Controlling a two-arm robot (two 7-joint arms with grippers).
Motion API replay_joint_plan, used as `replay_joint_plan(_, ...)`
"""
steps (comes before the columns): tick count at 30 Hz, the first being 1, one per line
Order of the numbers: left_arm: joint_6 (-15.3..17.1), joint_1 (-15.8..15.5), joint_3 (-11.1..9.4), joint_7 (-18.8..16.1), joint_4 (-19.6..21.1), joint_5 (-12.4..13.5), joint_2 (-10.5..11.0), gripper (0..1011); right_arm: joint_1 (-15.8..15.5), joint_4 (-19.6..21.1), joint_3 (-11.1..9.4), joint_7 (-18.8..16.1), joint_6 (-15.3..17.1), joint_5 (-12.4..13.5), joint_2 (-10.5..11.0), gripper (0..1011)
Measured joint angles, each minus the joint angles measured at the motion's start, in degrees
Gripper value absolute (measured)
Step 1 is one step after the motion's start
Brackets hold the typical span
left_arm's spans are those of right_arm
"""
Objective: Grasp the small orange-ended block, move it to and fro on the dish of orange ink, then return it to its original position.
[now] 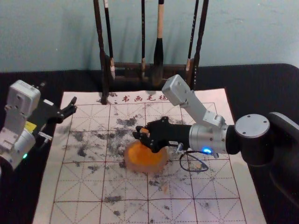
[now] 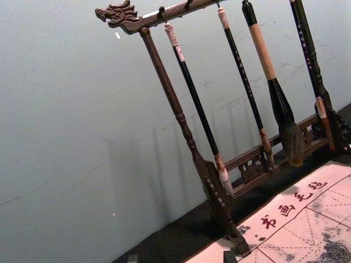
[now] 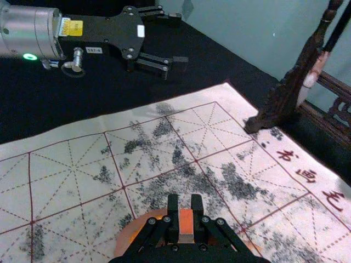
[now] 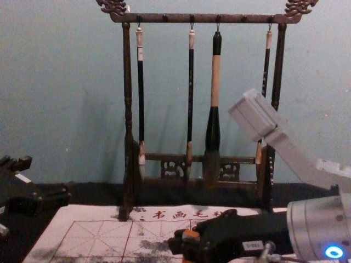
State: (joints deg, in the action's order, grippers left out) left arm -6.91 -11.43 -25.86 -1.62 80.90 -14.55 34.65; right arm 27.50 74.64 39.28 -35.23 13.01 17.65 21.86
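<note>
Left gripper (image 3: 178, 39) is parked well left of the dish, fingers apart; I leave it there. Dish of orange ink (image 1: 161, 164) sits on the printed mat (image 1: 215, 186), orange pooled inside its pale rim. Block (image 3: 186, 222) is at the dish's far side, as the head view has it, pinched in the right gripper (image 1: 141, 134), which reaches in from the dish's right. Can't tell if the block's lower end meets the ink.

Step in hand, my read: inking, to and fro. I'd keep the squeeze firm, hold the block upright, lower only to light contact, then make short level strokes inside the rim. Pressing hard could shove the dish or twist the block in the grip; low fingertips could pick up ink. Lift clear before leaving the dish, since drips would mark the mat.

Right of the dish, a cable loop (image 1: 204, 168) hangs off the wrist; could snag or drag on the rim. Behind the dish, toward its right, stands the rack's right post (image 1: 202, 28), with the wrist camera housing (image 1: 176, 90) sticking up toward the rack. I'd avoid far-reaching strokes there.
</note>
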Motion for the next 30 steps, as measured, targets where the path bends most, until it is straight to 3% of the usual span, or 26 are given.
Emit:
replay_joint_plan(16, 0.0, 0.0, 0.0, 0.0, 0.0, 0.0, 0.0, 1001, -2.1, 3.2, -1.2, -0.1, 0.0, 0.0, 2.9, 111)
replay_joint_plan(30, 0.0, 0.0, 0.0, 0.0, 0.0, 0.0, 0.0, 1001, -3.6, 6.0, -0.8, -1.5, -0.1, 0.5, 4.5, 111)
